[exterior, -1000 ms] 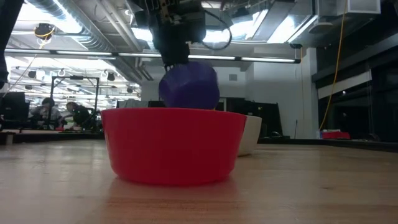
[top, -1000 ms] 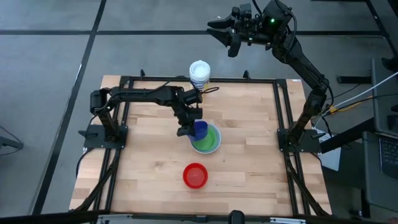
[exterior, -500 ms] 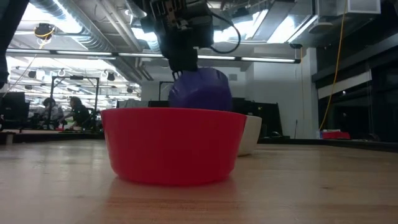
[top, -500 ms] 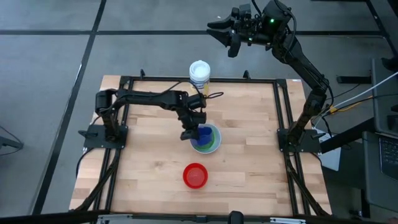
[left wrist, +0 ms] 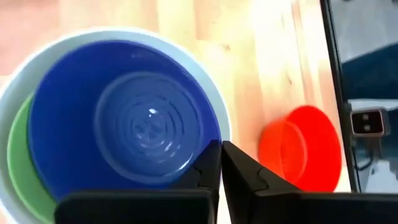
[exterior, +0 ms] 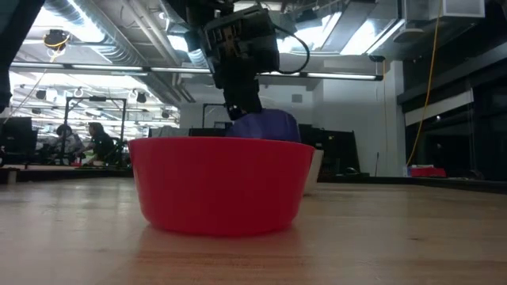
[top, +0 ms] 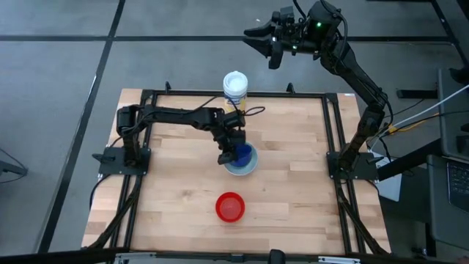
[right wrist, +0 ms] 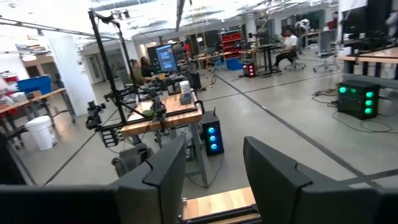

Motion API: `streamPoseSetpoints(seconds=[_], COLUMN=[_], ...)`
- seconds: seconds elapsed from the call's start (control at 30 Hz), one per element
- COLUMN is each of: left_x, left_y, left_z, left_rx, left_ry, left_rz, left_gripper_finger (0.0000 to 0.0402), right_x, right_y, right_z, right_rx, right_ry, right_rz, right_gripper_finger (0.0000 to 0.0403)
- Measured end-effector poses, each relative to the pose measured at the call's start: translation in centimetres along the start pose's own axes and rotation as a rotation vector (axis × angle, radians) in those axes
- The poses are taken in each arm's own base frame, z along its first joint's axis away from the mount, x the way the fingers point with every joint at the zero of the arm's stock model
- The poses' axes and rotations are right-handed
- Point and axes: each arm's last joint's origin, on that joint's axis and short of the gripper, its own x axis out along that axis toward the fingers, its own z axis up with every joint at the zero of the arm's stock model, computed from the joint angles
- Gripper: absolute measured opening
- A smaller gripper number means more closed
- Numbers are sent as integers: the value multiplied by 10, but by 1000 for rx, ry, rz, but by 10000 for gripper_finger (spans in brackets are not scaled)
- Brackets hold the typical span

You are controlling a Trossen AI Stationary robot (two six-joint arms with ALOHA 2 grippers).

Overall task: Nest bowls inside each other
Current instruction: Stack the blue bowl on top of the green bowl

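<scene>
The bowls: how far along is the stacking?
Done: the green bowl sits inside the white bowl. In hand: the left gripper, jaws shut on the dark blue bowl, is setting it into the stack. Left: the red bowl stands alone. The right gripper waits raised beyond the table.

A tall white-lidded, yellow-labelled canister (top: 235, 87) is seen upright at the far edge of the wooden table (top: 176, 198), just beyond the left gripper. A black metal frame (top: 333, 132) is fitted round the tabletop. Seated people (exterior: 79, 142) and monitors are visible in the workshop behind the table.
</scene>
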Motion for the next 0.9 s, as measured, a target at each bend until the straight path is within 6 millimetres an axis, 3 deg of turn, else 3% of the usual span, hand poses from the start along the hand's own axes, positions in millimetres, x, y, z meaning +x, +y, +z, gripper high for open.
streamPoseSetpoints(seconds=[0.47,0.63,0.77,0.9], left_x=[-3,0,18,30], left_y=[6,7,18,19], left_z=[-2,-4,-11,-13], left_rx=[0,0,-41,-34], left_ry=[17,34,96,121], left_rz=[43,91,98,121], left_gripper_finger=[58,59,56,21], right_x=[0,0,0,0], right_y=[0,0,0,1], right_z=[-1,-1,-3,-3], right_rx=[7,10,17,20], right_ry=[10,15,28,39], right_rz=[13,13,10,37], right_gripper_finger=[147,158,165,167])
